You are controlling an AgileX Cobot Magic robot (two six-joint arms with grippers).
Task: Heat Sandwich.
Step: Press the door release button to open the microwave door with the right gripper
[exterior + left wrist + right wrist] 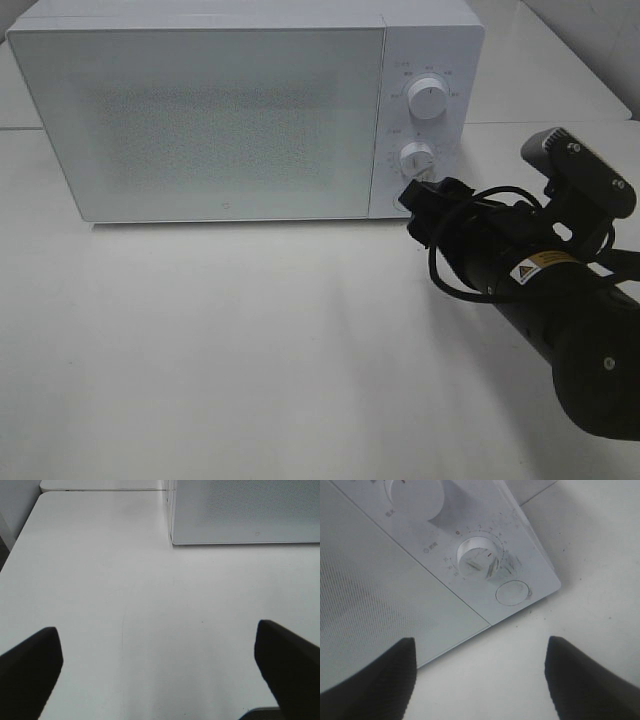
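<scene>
R end effector (pixel 479 677), wide & empty, sits by microwave (pixel 200 110) timer knob (pixel 476 560); off-centre closing could slip or hit round button (pixel 513 592); L end effector (pixel 157 665) wide too.

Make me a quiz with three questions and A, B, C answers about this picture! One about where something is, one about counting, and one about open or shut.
1. Where is the right gripper?
A) in front of the control panel of the microwave
B) on top of the microwave
C) by the left end of the microwave

2. How many turning knobs does the microwave have?
A) one
B) two
C) four

3. The microwave's door is:
A) wide open
B) shut
C) missing

Answers:
1 A: its wrist view looks right at the control panel.
2 B: one sits above the other.
3 B: the door lies flush with the front.
</scene>
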